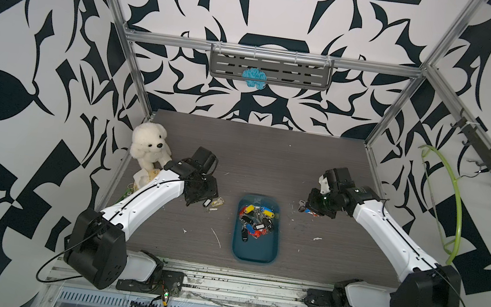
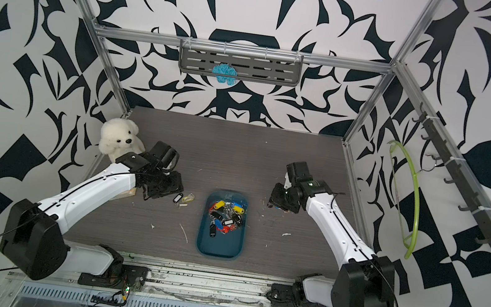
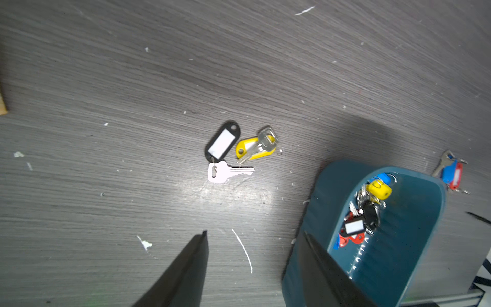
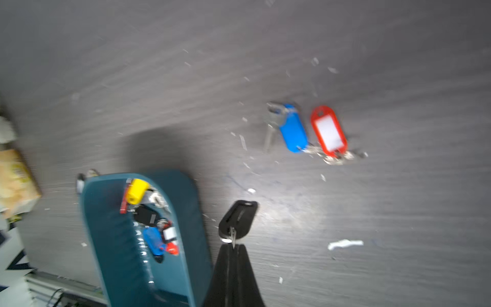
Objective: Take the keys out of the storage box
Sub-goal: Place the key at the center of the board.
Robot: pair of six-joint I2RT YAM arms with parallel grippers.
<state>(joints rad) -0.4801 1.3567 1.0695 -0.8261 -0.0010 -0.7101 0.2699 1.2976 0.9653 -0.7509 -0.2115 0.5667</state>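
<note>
Mid-unload: our R fingers (image 4: 233, 255) clamp black-tag key (image 4: 237, 219) beside storage box (image 4: 114, 239); L fingers (image 3: 198, 247) open, empty. Next: we set it on bench (image 4: 372, 212).

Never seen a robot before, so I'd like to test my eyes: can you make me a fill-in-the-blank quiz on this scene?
The right claw is shut on a keyring whose plastic tag is coloured ____.
The left claw stands ____ and holds nothing.
The shallow teal plastic tray holds a heap of small silver ____ with coloured tags.
The white plush bear sits beside the robot's ____ arm.
Missing words: black; open; keys; left.
</note>
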